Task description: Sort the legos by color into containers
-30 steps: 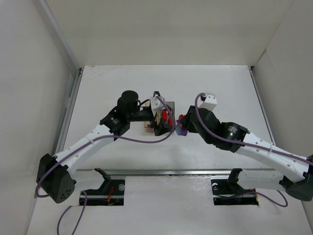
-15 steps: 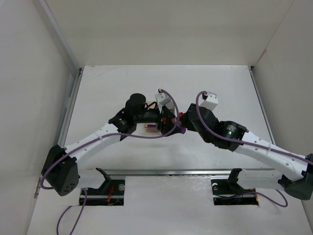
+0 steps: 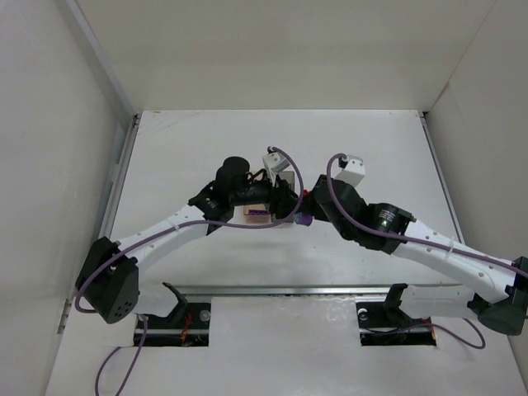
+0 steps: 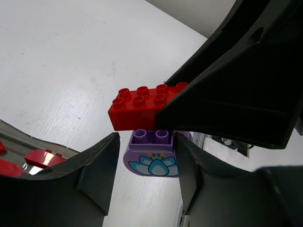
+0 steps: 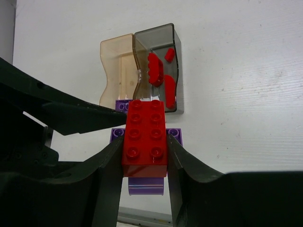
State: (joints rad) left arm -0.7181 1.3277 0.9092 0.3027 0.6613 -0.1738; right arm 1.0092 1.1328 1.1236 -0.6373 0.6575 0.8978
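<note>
My right gripper is shut on a red lego, held above the table near the bins. A purple lego with a lotus print is stuck under the red one. My left gripper has its jaws closed in on that purple lego, just beneath the red lego. The two containers stand side by side. The tan one holds a purple piece, and the dark grey one holds red pieces. In the top view both grippers meet at the purple lego.
White walls close in the table on the left, right and back. A metal rail runs along the near edge. The left arm covers most of the bins in the top view.
My left arm has turned its gripper a little beside the right gripper. Its jaws, wide open before, have closed around the purple lego under the red one. The right gripper has kept its grip.
</note>
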